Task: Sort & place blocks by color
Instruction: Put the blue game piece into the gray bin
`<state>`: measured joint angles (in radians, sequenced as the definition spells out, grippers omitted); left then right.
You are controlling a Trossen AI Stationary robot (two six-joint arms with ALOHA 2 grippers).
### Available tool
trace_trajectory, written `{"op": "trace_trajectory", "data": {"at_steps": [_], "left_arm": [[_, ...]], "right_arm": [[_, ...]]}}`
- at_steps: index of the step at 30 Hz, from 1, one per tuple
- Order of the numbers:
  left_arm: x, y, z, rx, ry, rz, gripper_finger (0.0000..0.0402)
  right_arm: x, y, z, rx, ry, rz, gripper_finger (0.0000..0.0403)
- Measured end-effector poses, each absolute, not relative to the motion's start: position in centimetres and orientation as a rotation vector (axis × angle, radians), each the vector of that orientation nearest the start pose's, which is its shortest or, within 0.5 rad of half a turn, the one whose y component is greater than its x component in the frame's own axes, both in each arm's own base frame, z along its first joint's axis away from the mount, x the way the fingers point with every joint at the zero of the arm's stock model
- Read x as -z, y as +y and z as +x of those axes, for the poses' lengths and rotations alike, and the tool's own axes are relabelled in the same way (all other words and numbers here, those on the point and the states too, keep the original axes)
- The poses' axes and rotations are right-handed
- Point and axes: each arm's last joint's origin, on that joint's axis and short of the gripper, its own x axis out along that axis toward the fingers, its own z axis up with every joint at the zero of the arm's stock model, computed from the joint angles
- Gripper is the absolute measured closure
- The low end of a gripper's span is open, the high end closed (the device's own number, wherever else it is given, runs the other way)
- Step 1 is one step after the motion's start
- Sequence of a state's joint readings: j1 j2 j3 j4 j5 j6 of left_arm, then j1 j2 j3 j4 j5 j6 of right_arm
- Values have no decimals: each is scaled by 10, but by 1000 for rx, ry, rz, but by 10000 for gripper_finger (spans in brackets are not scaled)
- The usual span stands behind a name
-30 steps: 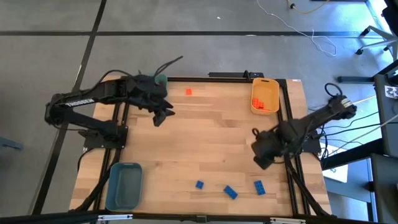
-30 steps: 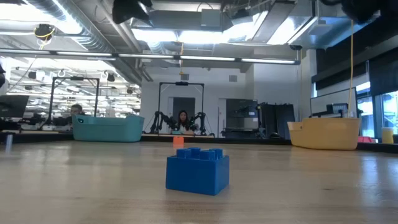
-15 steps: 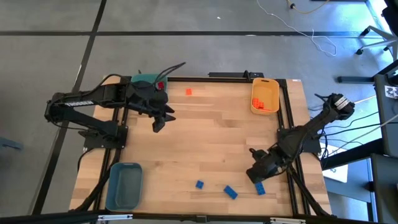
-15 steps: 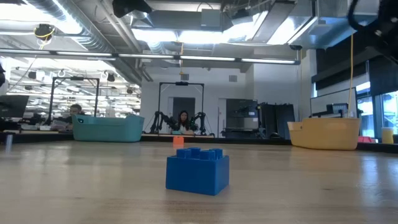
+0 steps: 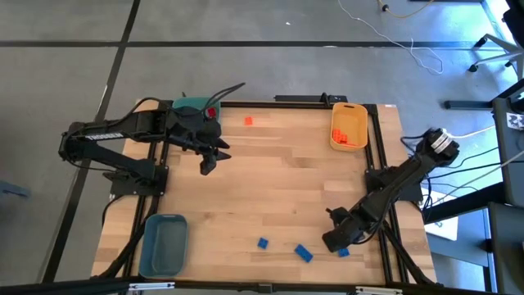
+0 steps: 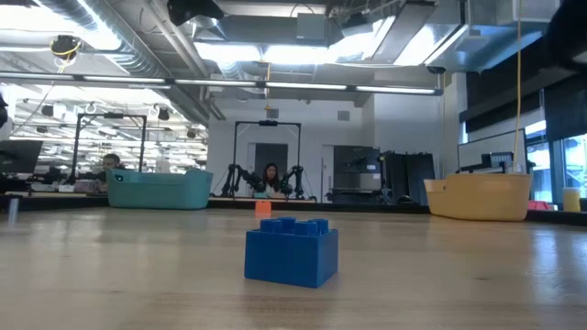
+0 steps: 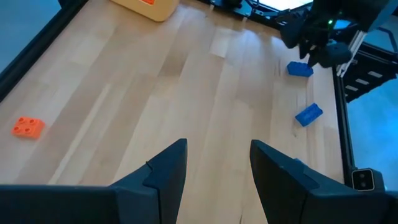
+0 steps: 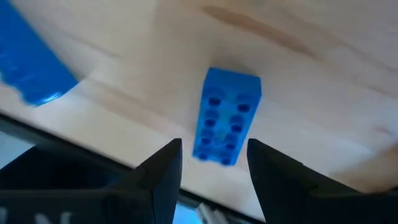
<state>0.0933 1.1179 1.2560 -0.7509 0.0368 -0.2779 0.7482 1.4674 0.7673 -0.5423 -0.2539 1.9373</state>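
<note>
Blocks: small studded plastic bricks. Three blue ones on near edge of bench [image 5: 270, 197]: blue block [image 5: 262, 243] at left, middle blue block [image 5: 304, 253] tilted, third blue block [image 8: 225, 116] mostly hidden under right claw [image 5: 337, 240] in high view, seen in right wrist view as a long two-row brick lying flat on the wood. Lone orange block [image 5: 249, 121] near far edge, well apart from the blue ones; also seen in left wrist view [image 7: 28, 127]. Low view dominated by one blue brick [image 6: 292, 249], orange one tiny behind it [image 6: 263, 208].

Versus a second ago: right arm swung down from mid right side to near edge, claw now directly over third blue block, fingers [image 8: 163, 174] parted and straddling it, not closed on it. Left claw [image 5: 210, 161] shifted only slightly, hanging over far left part of bench, fingers [image 7: 166, 171] apart, holding nothing. Blocks unmoved.

Containers: yellow-orange bin [image 5: 348, 125] at far right corner, several orange/red blocks inside [image 5: 341, 136], exact count unclear. Teal bin [image 5: 190, 104] at far left corner, largely hidden by left arm, something red at its edge, contents otherwise not visible. Grey-blue bin [image 5: 164, 243] at near left corner, no blocks visible inside.
</note>
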Motion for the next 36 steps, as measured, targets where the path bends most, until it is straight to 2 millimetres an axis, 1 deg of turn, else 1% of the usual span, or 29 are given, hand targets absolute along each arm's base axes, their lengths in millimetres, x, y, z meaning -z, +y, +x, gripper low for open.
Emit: {"op": "trace_trajectory", "data": {"at_steps": [4, 8, 21, 28, 30, 33, 36], "left_arm": [[-378, 19, 217, -132, 602, -312, 233], [-378, 19, 217, -131, 602, -312, 233], [-378, 19, 217, -130, 602, -312, 233], [-378, 19, 217, -130, 602, -312, 233], [-378, 19, 217, -130, 602, -311, 233], [-378, 19, 217, -130, 602, -311, 233], [-378, 19, 217, -130, 602, -312, 233]], "right_arm": [[-153, 177, 180, 629, 1536, 1183, 222], [-148, 178, 182, 654, 1512, 1164, 222], [-125, 181, 185, 746, 1551, 1095, 222], [-124, 180, 184, 759, 1553, 1089, 224], [-124, 180, 184, 761, 1553, 1090, 232], [-124, 179, 185, 763, 1553, 1093, 261], [-124, 179, 185, 758, 1551, 1086, 261]]}}
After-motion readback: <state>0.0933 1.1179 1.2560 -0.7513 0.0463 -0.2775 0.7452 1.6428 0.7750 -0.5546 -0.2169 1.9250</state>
